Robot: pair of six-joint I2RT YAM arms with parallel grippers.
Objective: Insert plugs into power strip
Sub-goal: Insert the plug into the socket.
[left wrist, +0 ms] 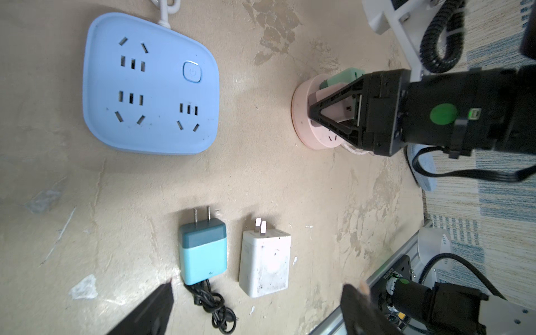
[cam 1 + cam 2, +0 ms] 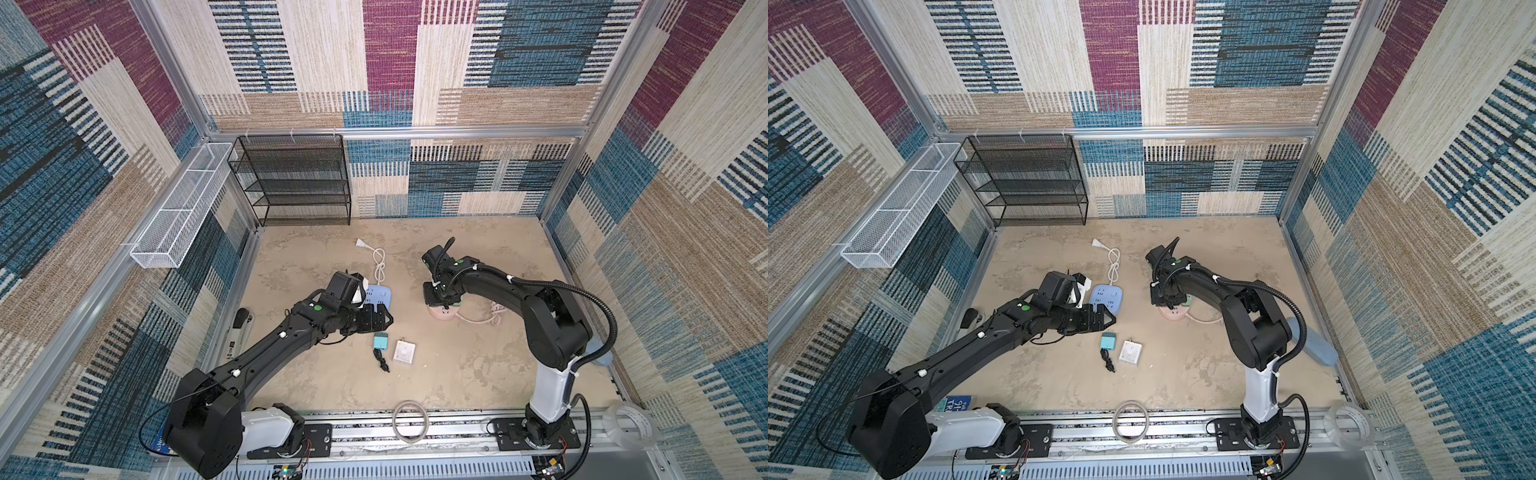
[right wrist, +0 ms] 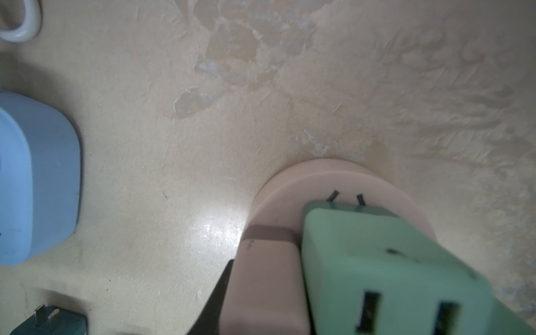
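A round pink power strip [image 2: 444, 313] [image 1: 300, 121] lies right of centre, with a mint green plug [image 3: 391, 261] [image 1: 346, 76] standing on it. My right gripper [image 2: 442, 301] [image 1: 314, 114] [image 3: 266, 304] reaches down onto it, shut on a pink plug [image 3: 269, 275] beside the green one. A light blue power strip [image 2: 380, 293] [image 1: 150, 87] lies with its sockets bare. The teal plug [image 2: 381, 340] [image 1: 203, 252] with its black cord and the white plug [image 2: 404, 352] [image 1: 265, 261] lie side by side on the table. My left gripper [image 2: 388, 320] [image 1: 259, 285] hovers open just above them, holding nothing.
A black mesh shelf [image 2: 299, 178] and a white wire basket [image 2: 178, 208] stand at the back left. The blue strip's white cord with its flat plug [image 2: 376, 257] runs toward the back. A pink cord [image 2: 486, 318] trails right. Tape rolls [image 2: 410, 420] [image 2: 629, 419] sit on the front rail.
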